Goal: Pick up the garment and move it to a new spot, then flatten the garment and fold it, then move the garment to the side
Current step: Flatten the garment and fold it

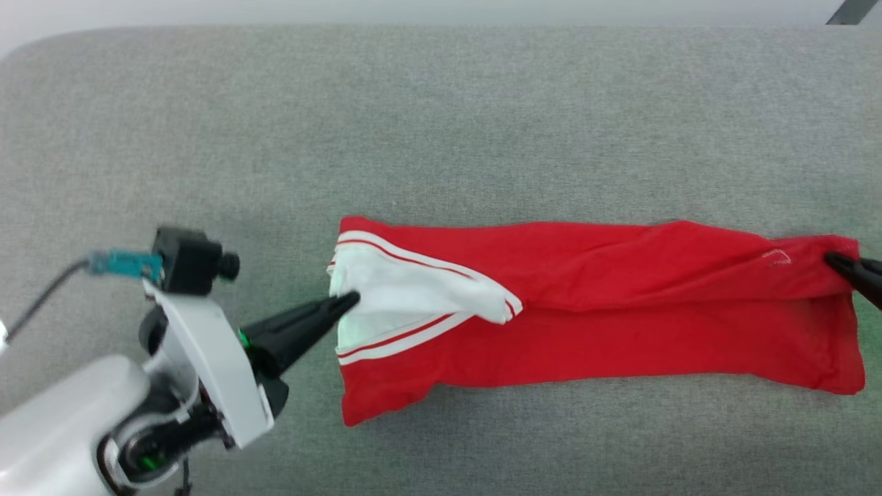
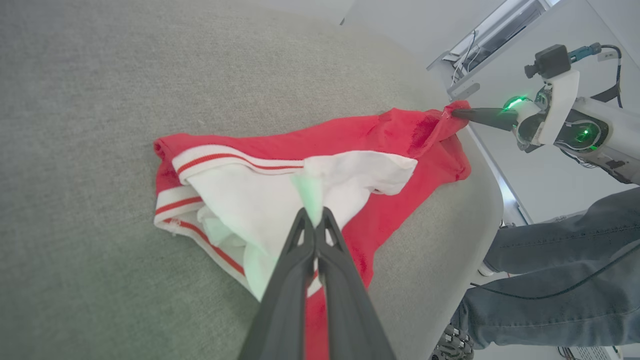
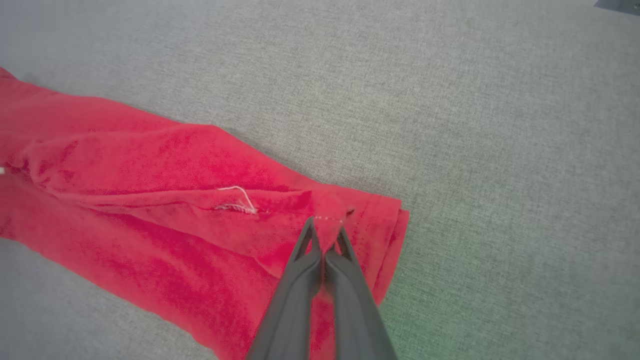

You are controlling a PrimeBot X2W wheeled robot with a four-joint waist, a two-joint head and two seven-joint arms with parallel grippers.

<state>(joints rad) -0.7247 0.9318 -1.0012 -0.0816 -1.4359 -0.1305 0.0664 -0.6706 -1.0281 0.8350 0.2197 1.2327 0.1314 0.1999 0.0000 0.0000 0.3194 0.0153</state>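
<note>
The left jaws are clamped on the white sleeve [image 2: 260, 195] of the garment [image 1: 620, 310]. The right jaws pinch its red hem corner at the far end. Between them it lies as a long folded strip on the grey surface [image 1: 441, 124].

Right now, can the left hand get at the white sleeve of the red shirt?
Yes, it looks so: the left hand is shut on the white sleeve at the left end of the shirt, and nothing lies between them on the grey surface.
</note>
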